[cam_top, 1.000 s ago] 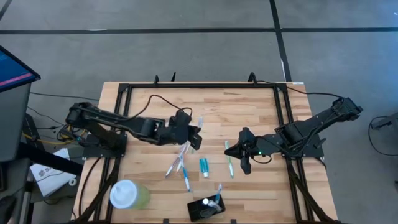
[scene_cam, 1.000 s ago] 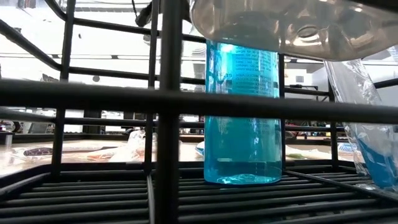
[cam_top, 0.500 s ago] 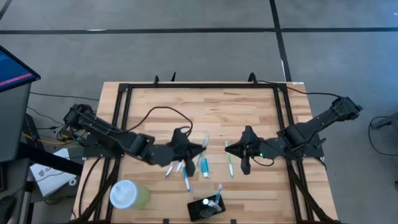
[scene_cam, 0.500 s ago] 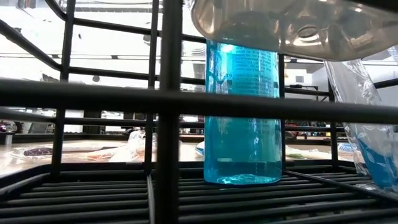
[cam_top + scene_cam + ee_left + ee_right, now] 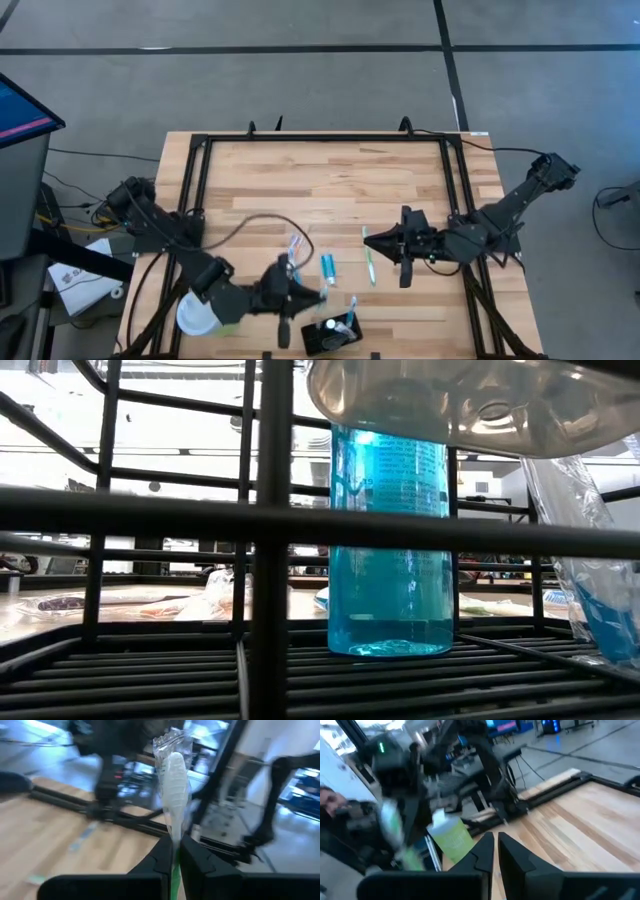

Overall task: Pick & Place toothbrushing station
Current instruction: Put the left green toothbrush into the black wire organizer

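The black holder (image 5: 322,340) stands at the table's near edge with a toothbrush (image 5: 350,310) sticking up out of it. My left gripper (image 5: 312,297) is just left of it and is shut on a white-headed, green-handled toothbrush (image 5: 175,785) in a clear wrapper. A teal tube (image 5: 327,267), a green toothbrush (image 5: 368,260) and another toothbrush (image 5: 294,246) lie flat on the table's middle. My right gripper (image 5: 368,238) is shut and empty, above the green toothbrush's far end. My left gripper pinches the toothbrush's green handle (image 5: 174,862) between its two fingers. The brush lies across the fingertips, and its wrapped white head (image 5: 174,770) sticks out past the fingertips. It is lifted clear of the table.
A pale green cup with a white lid (image 5: 205,312) stands at the near left, close behind my left arm; it also shows in the right wrist view (image 5: 454,839). A black frame (image 5: 325,137) borders the table. The low view shows a black wire rack (image 5: 270,540) and a blue bottle (image 5: 390,540).
My left gripper has swung from the table's middle toward the near edge, ending beside the black holder, with the toothbrush in its fingers. My right gripper has risen a little.
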### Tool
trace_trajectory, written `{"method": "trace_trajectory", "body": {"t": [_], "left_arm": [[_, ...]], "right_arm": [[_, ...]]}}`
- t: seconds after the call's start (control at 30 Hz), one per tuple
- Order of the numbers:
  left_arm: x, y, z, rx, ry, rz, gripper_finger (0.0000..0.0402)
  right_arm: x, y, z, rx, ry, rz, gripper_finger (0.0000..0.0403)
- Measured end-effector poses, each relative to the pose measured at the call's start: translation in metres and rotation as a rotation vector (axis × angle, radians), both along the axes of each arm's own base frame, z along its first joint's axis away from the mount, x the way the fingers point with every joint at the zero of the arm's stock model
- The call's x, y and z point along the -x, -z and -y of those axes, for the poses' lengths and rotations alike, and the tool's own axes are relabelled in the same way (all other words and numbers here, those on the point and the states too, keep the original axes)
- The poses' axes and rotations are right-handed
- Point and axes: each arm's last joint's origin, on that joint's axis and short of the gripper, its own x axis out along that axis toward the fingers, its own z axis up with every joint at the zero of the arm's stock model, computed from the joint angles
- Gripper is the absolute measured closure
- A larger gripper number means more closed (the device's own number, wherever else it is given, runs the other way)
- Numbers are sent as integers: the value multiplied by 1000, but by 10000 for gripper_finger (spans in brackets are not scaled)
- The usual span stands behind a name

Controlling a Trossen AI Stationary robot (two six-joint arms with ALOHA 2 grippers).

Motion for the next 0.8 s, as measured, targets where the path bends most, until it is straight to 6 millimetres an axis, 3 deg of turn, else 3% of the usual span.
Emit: {"method": "trace_trajectory", "body": {"t": [0.23, 0.43, 0.8], "left_arm": [[-8, 29, 30, 1, 95, -9, 394], [-1, 39, 46, -42, 153, -30, 394], [2, 57, 43, -11, -51, -40, 395]], "right_arm": [[3, -5, -6, -33, -6, 48, 399], [7, -6, -12, -43, -33, 56, 402], [9, -6, -14, -68, -41, 58, 402]]}}
